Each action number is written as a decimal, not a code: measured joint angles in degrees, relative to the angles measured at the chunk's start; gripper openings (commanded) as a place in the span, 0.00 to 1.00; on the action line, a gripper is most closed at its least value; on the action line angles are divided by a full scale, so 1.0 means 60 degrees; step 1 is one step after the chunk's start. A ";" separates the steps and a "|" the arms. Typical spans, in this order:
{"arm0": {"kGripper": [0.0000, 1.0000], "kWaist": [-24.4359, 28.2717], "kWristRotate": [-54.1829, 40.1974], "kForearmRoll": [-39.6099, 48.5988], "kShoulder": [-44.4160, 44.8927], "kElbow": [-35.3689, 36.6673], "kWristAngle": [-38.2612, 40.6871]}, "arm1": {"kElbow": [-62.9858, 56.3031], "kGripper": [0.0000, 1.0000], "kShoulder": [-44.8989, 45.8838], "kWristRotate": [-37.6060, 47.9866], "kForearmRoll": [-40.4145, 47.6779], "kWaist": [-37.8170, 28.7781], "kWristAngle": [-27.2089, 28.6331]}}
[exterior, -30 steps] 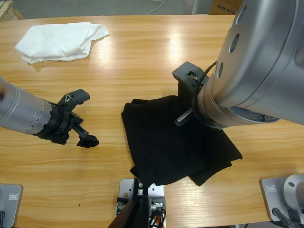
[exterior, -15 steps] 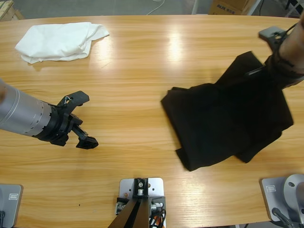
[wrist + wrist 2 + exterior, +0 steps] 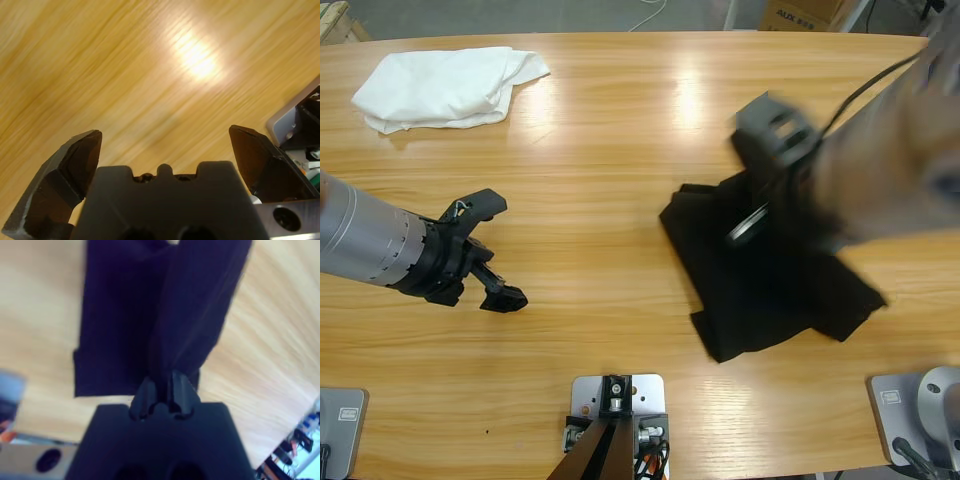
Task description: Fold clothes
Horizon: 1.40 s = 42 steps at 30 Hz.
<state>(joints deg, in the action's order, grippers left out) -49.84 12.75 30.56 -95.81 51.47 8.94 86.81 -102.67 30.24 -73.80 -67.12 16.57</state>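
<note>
Fabric is pinched in the right claw (image 3: 161, 390): its two jaws are closed together on a bunched ridge of the black T-shirt (image 3: 150, 315), and in the right wrist view the cloth runs straight away from the jaw tips, draping onto the wood beyond. In the high view that claw (image 3: 752, 222) sits over the shirt's upper middle, near its far edge, with the rest of the T-shirt (image 3: 760, 300) spread below and to the right of it, a rumpled heap on the right half of the counter (image 3: 620, 150). The heap's long axis looks to run from its upper-left corner down toward the lower right.

By my reading, the coming move turns on this: the loose cloth lies on the near side of the gripping point, so any fold has to carry the held edge that way.

Well apart on the counter's left side, the left claw (image 3: 490, 255) hangs with jaws spread wide and nothing between them, over bare wood; the right arm is plainly the nearer one. A white garment (image 3: 445, 85) lies at the far left corner.
</note>
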 measured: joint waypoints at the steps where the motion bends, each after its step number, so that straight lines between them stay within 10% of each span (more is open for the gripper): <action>1: 0.99 0.0000 0.0000 -0.0015 0.0000 -0.0002 0.0000 | 0.0073 0.00 -0.0152 0.0002 0.0021 -0.0187 -0.0280; 10: 0.99 0.0000 0.0009 -0.0166 0.0000 -0.0113 0.0000 | 0.0195 0.02 -0.1344 -0.0020 0.1279 -0.0407 -0.2988; 16: 0.99 0.0000 0.0009 -0.0202 0.0000 -0.0155 0.0000 | 0.0010 0.89 -0.1462 -0.0165 0.2208 -0.0411 -0.4726; 18: 0.99 0.0000 0.0010 -0.0205 0.0000 -0.0218 0.0000 | -0.0165 1.00 -0.1463 -0.0189 0.2345 -0.0412 -0.5055; 28: 0.93 -0.0014 0.0085 -0.0238 0.0001 -0.0357 0.0000 | -0.0800 0.89 -0.0647 -0.0199 0.3184 -0.0415 -0.5401; 30: 0.63 -0.0043 0.0245 -0.0238 0.0006 -0.0360 0.0000 | -0.0982 0.48 -0.0122 -0.0163 0.3206 -0.0417 -0.5269; 33: 0.59 -0.0066 0.0657 -0.0238 0.0295 -0.0343 0.0000 | -0.1143 0.00 0.0991 0.0138 0.3207 -0.0420 -0.4322; 37: 0.02 -0.0073 0.2013 0.0160 0.1166 0.0680 0.0000 | -0.1878 0.00 0.2627 0.0905 0.3554 -0.0421 -0.3281; 42: 0.00 -0.0087 0.2827 0.1333 0.1160 0.2843 0.0034 | -0.3992 0.00 0.3849 0.2081 0.5246 -0.0421 -0.3236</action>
<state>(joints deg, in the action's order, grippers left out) -50.37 29.71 38.56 -88.85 68.53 9.15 62.85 -79.58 42.73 -42.33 -69.65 -2.84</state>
